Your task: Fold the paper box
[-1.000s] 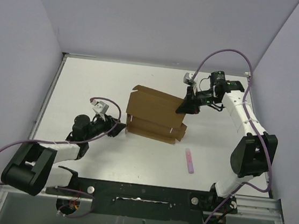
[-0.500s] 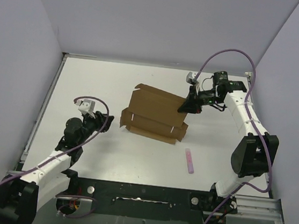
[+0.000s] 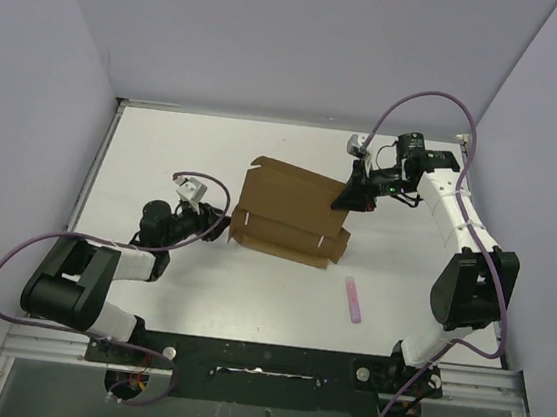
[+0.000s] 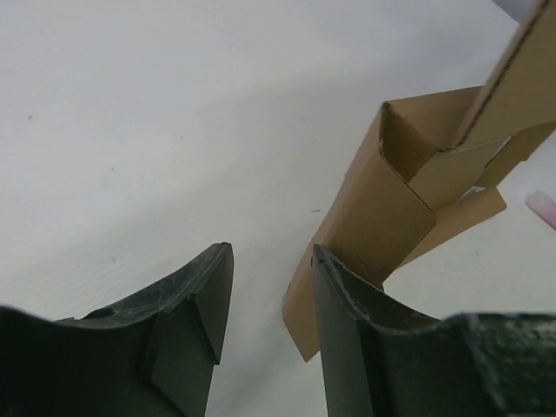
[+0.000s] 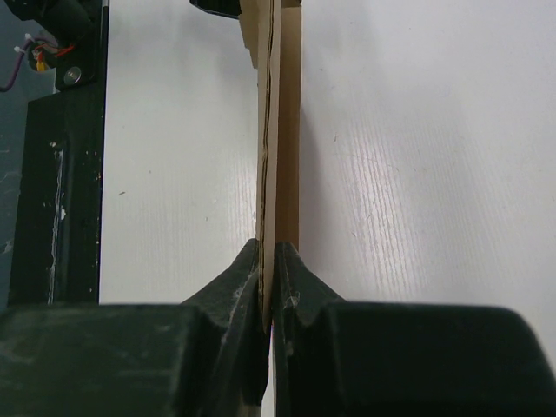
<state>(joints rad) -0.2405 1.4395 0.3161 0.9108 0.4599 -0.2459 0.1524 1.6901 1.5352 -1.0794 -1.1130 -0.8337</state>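
The paper box [image 3: 288, 215] sits centrally on the table [image 3: 165, 145], long axis left–right; the right gripper [image 3: 343, 199] pinches its upright panel's right edge, while the left gripper [image 3: 221, 222], jaws spread, lies just left of its left end.

paper box [image 3: 288, 210] on table [image 3: 165, 145], stick [image 3: 352, 299] off its front-right corner

paper box [image 3: 289, 213]: matt brown corrugated cardboard (fluting shows along a cut edge) | table [image 3: 165, 145]: white, finely ribbed, slight sheen | left gripper [image 4: 269, 265] fingers [image 4: 187, 300]: dark, scuffed, seemingly moulded plastic
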